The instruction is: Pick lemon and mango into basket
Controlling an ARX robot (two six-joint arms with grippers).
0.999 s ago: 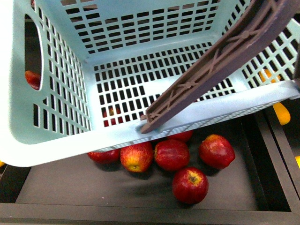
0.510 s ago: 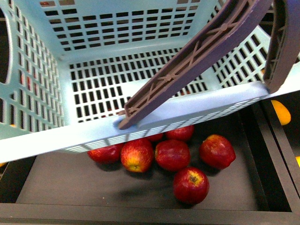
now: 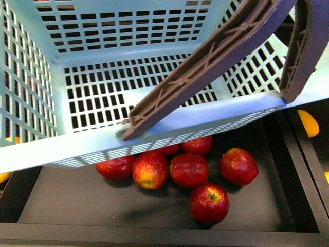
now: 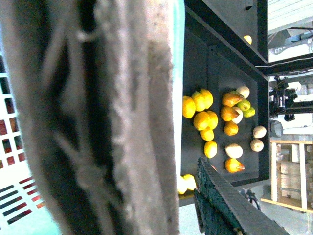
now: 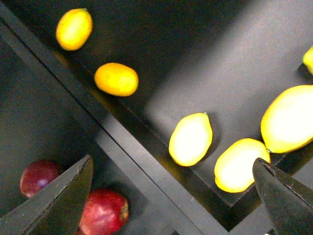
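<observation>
**Basket up, right gripper open over the yellow fruit**

Front view first: the basket point(image 3: 169, 121) fills the upper picture, tilted, its slotted floor facing us. No lemon or mango shows inside. The brown handle point(image 3: 205, 67) slants across from 1 o'clock down to the near rim. At 6 o'clock sit red apples point(image 3: 189, 170) in a black tray point(image 3: 61, 200). An orange-yellow fruit point(image 3: 308, 123) peeks out at 3 o'clock in the next compartment. Neither arm is visible here.

Over to the left wrist view: that handle is right against the lens, blurred. Of the left gripper point(image 4: 188, 208) only one dark finger point(image 4: 230, 205) shows, just beside the handle. The other is hidden, so a clamp on the handle is my judgement. Yellow and orange fruits point(image 4: 203, 117) lie well beyond in the tray.

Now the right wrist view: the right gripper point(image 5: 172, 166) has its fingers spread wide and holds nothing. Between them lies the lemon point(image 5: 190, 139), pale yellow and pointed, close to a black divider point(image 5: 132, 147). What I take for the mango point(image 5: 116, 79), deeper orange, rests in the same compartment, beside that divider.

The lemon should be light and firm, but waxy and ready to roll, so pinch it across its short middle. The mango is likely heavier, smooth-skinned and easy to bruise. Grip it at the waist with moderate pressure. The nearby divider could crowd one finger.
</observation>
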